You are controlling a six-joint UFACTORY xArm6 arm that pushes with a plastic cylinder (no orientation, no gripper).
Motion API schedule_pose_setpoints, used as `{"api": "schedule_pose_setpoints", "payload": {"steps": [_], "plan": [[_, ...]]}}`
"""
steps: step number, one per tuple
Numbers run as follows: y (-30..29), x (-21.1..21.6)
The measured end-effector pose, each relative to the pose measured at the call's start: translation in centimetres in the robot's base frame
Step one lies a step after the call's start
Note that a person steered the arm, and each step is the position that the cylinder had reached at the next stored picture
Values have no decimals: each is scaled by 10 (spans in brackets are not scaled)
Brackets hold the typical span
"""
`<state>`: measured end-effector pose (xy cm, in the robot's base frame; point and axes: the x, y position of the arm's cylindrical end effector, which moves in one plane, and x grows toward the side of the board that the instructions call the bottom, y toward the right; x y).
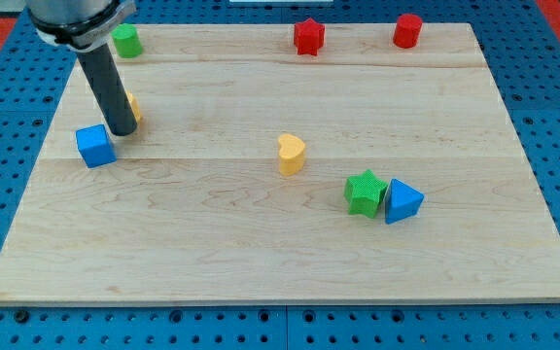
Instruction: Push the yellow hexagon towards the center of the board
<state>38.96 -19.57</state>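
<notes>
Camera view: yellow hexagon (134, 107) sits far left, mostly hidden behind my tip (122, 130), touching or just beside it; barely started, whole push toward center remains. No pincer on this rod, so nothing to report. Blue cube (94, 146) just left of tip. Yellow heart (291, 154) already near center. Wooden board (261, 262) on blue pegboard counter (552, 117).

— What sits on the desk (261, 262)?
— A blue cube (94, 146), green block (126, 41), red star (308, 36), red cylinder (407, 30) and yellow heart (291, 154).
— Anything else?
— A green star (365, 192) touching a blue triangle (402, 201).
</notes>
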Motion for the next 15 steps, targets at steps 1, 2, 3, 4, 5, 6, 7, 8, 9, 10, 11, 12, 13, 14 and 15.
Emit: {"api": "schedule_pose_setpoints", "payload": {"steps": [1, 2, 3, 4, 5, 6, 7, 8, 9, 10, 11, 12, 13, 14, 15], "plan": [[-13, -7], [-41, -8], [-61, -29], [-57, -32], [-48, -34], [-48, -34], [-29, -38], [-4, -41], [6, -45], [3, -59], [30, -58], [54, -55], [91, -54], [124, -61], [129, -61]]}}
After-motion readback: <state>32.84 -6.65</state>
